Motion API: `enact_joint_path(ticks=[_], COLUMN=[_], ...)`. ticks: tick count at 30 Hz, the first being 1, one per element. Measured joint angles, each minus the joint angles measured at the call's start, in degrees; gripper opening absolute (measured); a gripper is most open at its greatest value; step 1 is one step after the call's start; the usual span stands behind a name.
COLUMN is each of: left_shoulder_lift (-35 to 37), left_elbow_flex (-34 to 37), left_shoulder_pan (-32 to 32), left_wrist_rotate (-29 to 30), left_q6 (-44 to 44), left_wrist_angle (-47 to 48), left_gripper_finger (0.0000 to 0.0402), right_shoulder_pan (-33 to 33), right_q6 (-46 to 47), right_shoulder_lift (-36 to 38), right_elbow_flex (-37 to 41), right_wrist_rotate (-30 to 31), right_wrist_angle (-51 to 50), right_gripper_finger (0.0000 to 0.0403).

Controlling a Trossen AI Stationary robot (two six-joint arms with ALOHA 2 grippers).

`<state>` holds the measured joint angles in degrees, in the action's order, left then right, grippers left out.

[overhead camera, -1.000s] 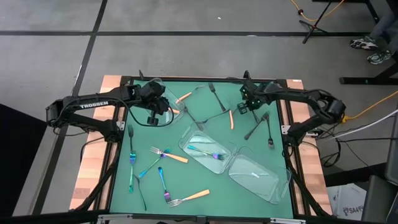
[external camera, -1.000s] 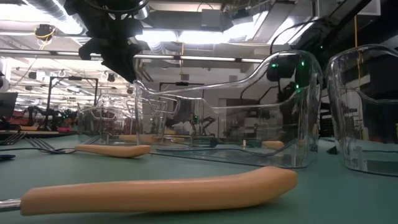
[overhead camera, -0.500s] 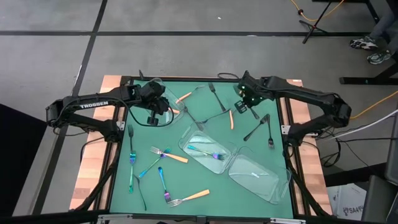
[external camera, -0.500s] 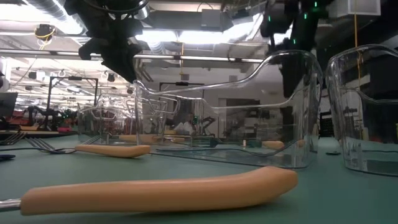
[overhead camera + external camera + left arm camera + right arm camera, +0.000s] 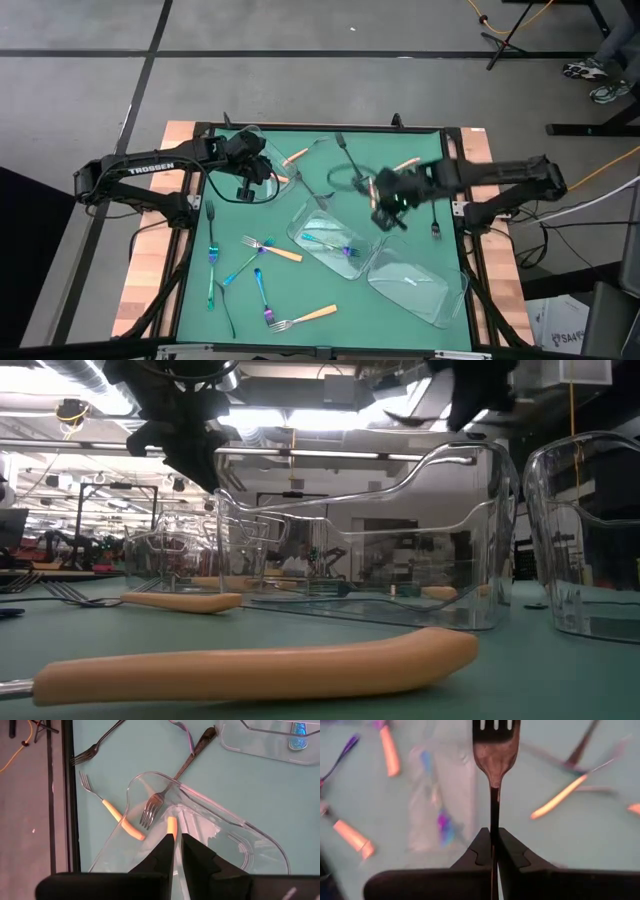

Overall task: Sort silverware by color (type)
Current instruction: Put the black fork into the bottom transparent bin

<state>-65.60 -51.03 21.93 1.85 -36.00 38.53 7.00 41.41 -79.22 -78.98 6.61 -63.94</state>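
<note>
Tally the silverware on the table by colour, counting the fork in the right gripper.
Orange-handled forks: 6
Iridescent blue-purple pieces: 4
Dark metal forks: 7, one held in the right gripper
Total: 17, though thin ones are hard to tell

green mat [image 5: 300,300], orange-handled forks [image 5: 316,314], iridescent forks [image 5: 262,293]

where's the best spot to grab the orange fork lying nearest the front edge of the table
Take the orange-handled fork by the middle of its orange handle, coming straight down from above with the claw fingers across its width. It lies flat on the green mat, its head touching an iridescent fork; the handle is thicker than the thin silver head.
</note>
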Motion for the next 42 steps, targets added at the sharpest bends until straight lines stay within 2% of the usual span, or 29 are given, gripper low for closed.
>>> enact_joint_path(ticks=[7, 13, 17, 21, 29, 34, 42], left_shoulder_lift=[0.0, 0.0, 0.0, 0.0, 0.0, 0.0, 0.0], left_elbow_flex=[0.0, 0.0, 0.0, 0.0, 0.0, 0.0, 0.0], left_shoulder_pan=[0.0, 0.0, 0.0, 0.0, 0.0, 0.0, 0.0], left_wrist_rotate=[0.0, 0.0, 0.0, 0.0, 0.0, 0.0, 0.0], left_q6=[0.1, 0.1, 0.1, 0.1, 0.1, 0.1, 0.1], left_wrist_angle=[0.0, 0.0, 0.0, 0.0, 0.0, 0.0, 0.0], left_gripper_finger=[0.0029, 0.0029, 0.0029, 0.0029, 0.0029, 0.0029, 0.0029], right_shoulder_pan=[14.7, 24.5, 29.6, 33.8, 38.1, 38.0, 38.0], right_q6=[16.0, 29.7, 38.3, 42.9, 48.6, 48.9, 48.8], right_shoulder_lift=[0.0, 0.0, 0.0, -0.1, 0.0, 0.0, -0.1], right_elbow_flex=[0.0, 2.4, 6.4, 10.6, 18.6, 24.1, 31.3], right_wrist_rotate=[5.0, 9.6, 9.2, 8.7, 4.7, 1.3, 0.1], right_wrist_angle=[-1.0, -1.9, -0.7, 3.3, 10.1, 15.3, 22.4], right_gripper_finger=[0.0001, 0.0001, 0.0001, 0.0001, 0.0001, 0.0001, 0.0001])
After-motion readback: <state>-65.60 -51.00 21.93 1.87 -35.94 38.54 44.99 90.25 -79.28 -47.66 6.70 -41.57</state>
